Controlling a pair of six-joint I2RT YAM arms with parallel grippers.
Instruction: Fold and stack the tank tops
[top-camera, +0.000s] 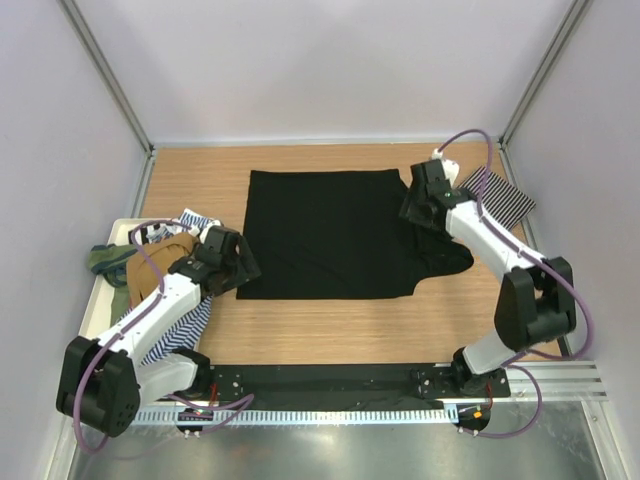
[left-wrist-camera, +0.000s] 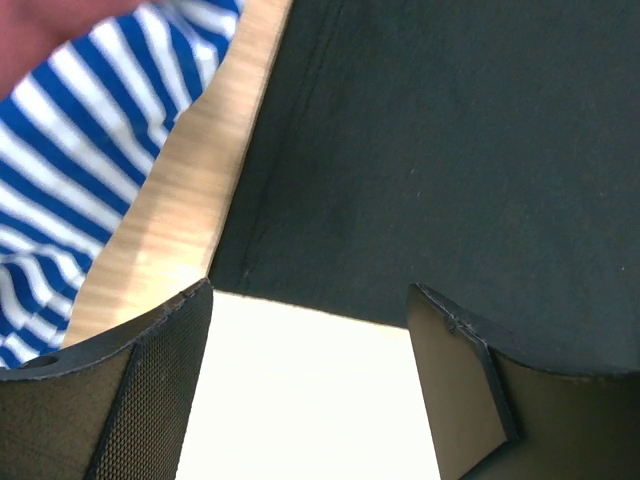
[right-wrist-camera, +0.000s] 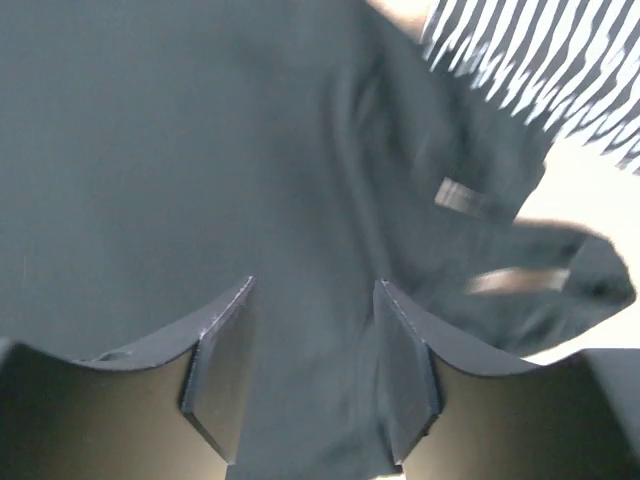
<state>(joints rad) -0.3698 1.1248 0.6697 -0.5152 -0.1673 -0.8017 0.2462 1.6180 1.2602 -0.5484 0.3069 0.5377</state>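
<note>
A plain black tank top (top-camera: 330, 235) lies spread flat on the middle of the table. My left gripper (top-camera: 240, 272) hovers at its near left corner. In the left wrist view this gripper (left-wrist-camera: 310, 300) is open, with bare table between its fingers and the black cloth (left-wrist-camera: 450, 150) just beyond the tips. My right gripper (top-camera: 418, 205) is low over the bunched straps at the right side. Its jaws (right-wrist-camera: 312, 290) stand apart, and black cloth (right-wrist-camera: 150, 150) lies between them. A finely black-and-white striped top (top-camera: 500, 195) lies folded at the far right.
A white tray (top-camera: 98, 292) at the left edge holds a heap of tops: tan (top-camera: 150, 262), green (top-camera: 105, 258) and blue-and-white striped (top-camera: 175, 330), the last spilling toward the left arm. Walls close in the table on three sides.
</note>
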